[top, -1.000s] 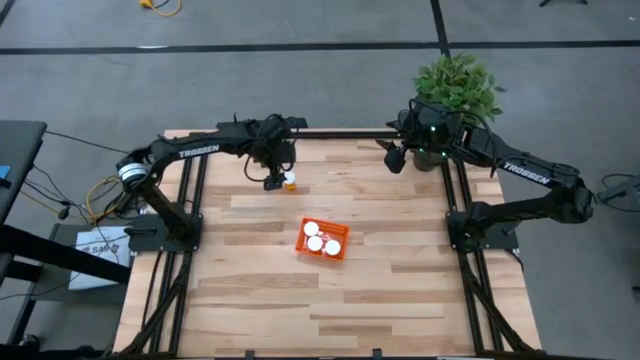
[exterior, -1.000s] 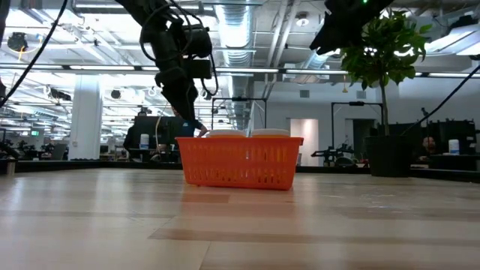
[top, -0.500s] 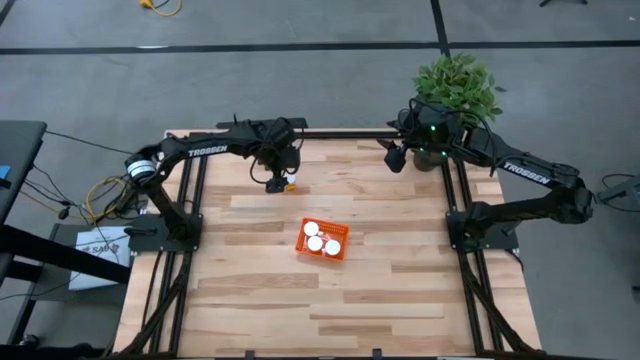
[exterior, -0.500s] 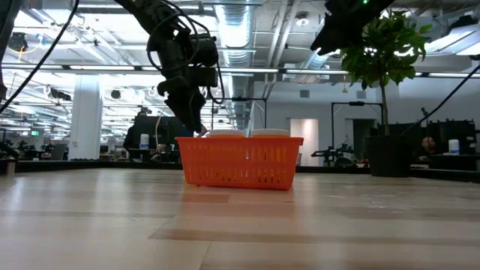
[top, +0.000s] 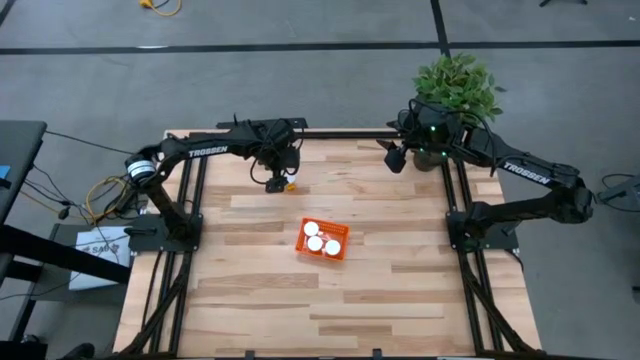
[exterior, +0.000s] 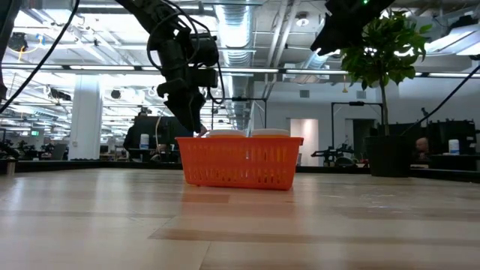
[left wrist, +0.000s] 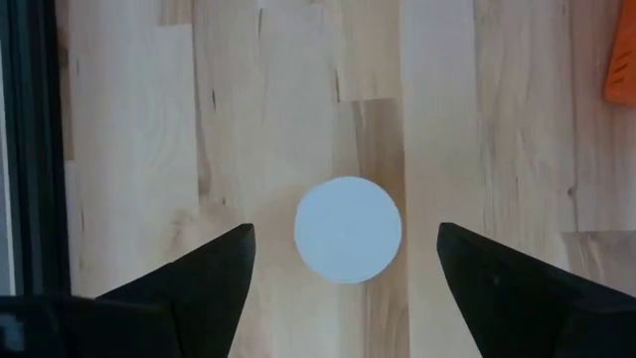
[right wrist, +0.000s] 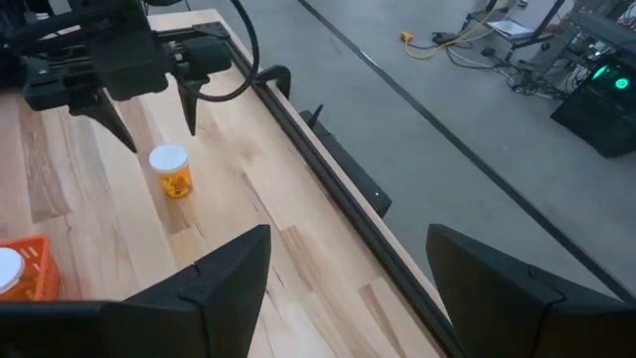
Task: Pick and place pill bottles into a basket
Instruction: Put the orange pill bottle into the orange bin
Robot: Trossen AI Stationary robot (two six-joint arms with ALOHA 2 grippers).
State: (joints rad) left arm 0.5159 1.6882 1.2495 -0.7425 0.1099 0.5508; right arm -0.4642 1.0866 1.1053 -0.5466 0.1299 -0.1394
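— Pill bottles: how many are in the basket [top: 322,239] at this point?

— Three white caps [top: 322,238] show inside it in the high view. The basket sits near the middle of the table [top: 400,300]. That puts three of four bottles as placed, by my count.

— And the fourth?

— The last pill bottle [top: 290,183] stands upright on the bare wood toward the far edge of the table, well apart from the basket. It is not yet picked.

— Which arm is on it?

— The left gripper [top: 281,180] hangs directly above it. The left wrist view looks straight down on the white cap [left wrist: 348,230], centred between the two dark fingers [left wrist: 189,283]. The jaws are spread wide, one on each side, and neither touches the bottle. The right wrist view confirms this: orange body [right wrist: 175,174], white cap, fingers poised above and apart.

— Right arm status?

— The right gripper [top: 394,157] waits at the far right corner beside the potted plant [top: 455,85], released and empty, with nothing between its fingers [right wrist: 209,288].

— Remaining steps, in your judgement?

— Descend, close on the bottle, lift, carry to the basket, release. One free slot appears to remain at the basket's far right corner.
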